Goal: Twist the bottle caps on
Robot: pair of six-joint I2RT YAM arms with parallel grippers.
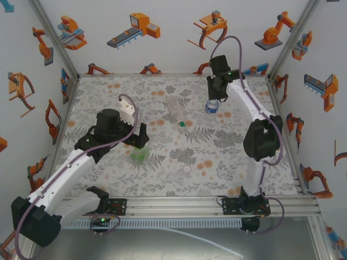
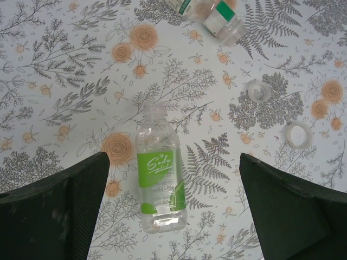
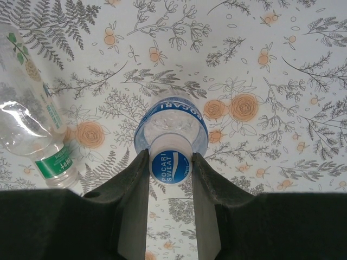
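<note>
Aluminium rail [image 1: 184,203], floral tablecloth [image 1: 179,157], robot-print walls [image 1: 173,54]

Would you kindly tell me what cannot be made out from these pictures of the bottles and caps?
1. Right wrist view: how far the blue-and-white cap is screwed onto the blue-label bottle; the cap and the right gripper cover the thread.
2. Left wrist view: the colourless bottle is cut off by the top edge.
3. Top view: the green-tinted bottle is partly covered by the left gripper.
</note>
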